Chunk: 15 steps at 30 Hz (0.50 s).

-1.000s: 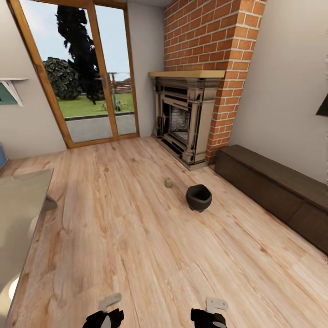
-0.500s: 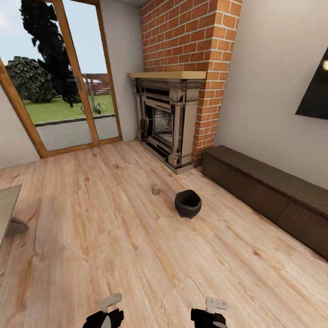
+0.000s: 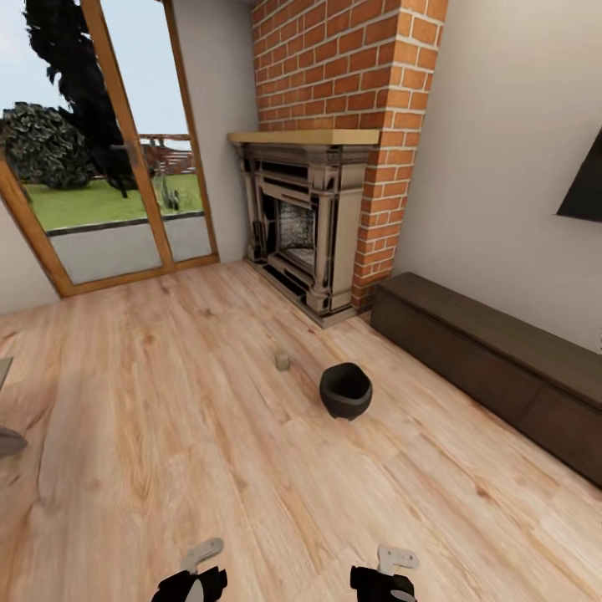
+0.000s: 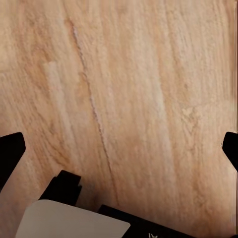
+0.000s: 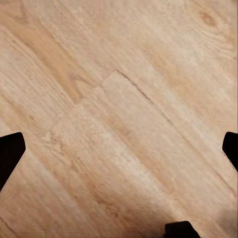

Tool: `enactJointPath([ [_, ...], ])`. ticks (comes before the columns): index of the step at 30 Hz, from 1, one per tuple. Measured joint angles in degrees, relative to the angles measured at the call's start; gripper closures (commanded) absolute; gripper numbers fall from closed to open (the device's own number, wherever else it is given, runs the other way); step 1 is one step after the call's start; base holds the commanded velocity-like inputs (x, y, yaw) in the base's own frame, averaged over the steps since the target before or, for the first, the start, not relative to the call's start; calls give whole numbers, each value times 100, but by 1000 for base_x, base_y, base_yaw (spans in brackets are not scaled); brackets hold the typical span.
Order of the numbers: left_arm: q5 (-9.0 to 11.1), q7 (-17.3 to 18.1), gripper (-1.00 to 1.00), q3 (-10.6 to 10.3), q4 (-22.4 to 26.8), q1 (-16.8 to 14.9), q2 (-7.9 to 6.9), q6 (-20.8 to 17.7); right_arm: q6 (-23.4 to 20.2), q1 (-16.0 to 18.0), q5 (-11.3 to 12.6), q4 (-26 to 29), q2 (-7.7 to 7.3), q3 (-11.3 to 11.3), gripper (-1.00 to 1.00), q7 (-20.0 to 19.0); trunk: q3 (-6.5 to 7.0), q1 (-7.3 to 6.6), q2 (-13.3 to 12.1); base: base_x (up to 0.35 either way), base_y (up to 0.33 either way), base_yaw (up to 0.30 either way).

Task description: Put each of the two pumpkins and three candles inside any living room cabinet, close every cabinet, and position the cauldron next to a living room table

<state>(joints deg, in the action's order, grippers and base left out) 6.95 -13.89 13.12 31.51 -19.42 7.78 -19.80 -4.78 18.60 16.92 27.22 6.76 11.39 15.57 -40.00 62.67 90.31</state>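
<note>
A round dark cauldron stands on the wooden floor in the middle of the room. A small beige candle sits upright a little to its left and farther off. The long dark brown cabinet runs along the right wall, its fronts shut. The grey table shows as a sliver at the left edge. The pumpkins are out of view. My left gripper and right gripper hang low over bare floor, both open and holding nothing, well short of the cauldron.
A brick chimney with a dark fireplace stands in the far corner beside the cabinet's end. Glass doors with a wooden frame fill the left part of the far wall. A dark panel hangs on the right wall.
The camera has turned to the right, so the table has slid almost out at the left and more of the cabinet shows. The cauldron, the candle and both grippers are unchanged.
</note>
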Motion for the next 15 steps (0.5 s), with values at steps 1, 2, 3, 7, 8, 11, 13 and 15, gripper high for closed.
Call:
enactJointPath([
  [1, 0, 0, -100, 0, 0, 0, 0, 0, 0, 0, 0, 0, -1, 0, -100, 0, -5, 0, 0, 341, 0, -168],
  [2, 0, 0, -100, 0, 0, 0, 0, 0, 0, 0, 0, 0, -2, 0, -100, 0, -11, 0, 0, 330, 0, -177],
  [3, 0, 0, -100, 0, -1, 0, 0, 0, 0, 0, 0, 1, -2, 0, -100, 0, -17, 0, 0, 302, 0, -185],
  [7, 0, 0, -100, 0, -1, -1, 2, 1, 0, 0, 4, 1, -12, -2, -100, 0, -41, 3, 0, 144, 0, -212],
  [8, 3, 0, -100, 0, -1, -1, 1, 0, 0, 0, 6, 1, -12, -4, -100, 0, -47, 3, 0, 37, 0, -235],
  [11, 7, 0, -100, 0, -1, -1, 1, 1, -1, 0, 9, 1, -12, -3, -100, 1, -62, 3, 0, 34, 18, -243],
  [13, 8, -1, -100, 6, 0, -1, 1, 0, -1, 0, 8, 0, -12, -6, -100, -1, -72, 2, 0, 140, 139, -249],
  [15, 9, -1, -100, 9, 0, -1, -2, -1, -1, 0, 9, -3, -12, -4, -100, -1, -81, 2, 0, 206, 195, -251],
])
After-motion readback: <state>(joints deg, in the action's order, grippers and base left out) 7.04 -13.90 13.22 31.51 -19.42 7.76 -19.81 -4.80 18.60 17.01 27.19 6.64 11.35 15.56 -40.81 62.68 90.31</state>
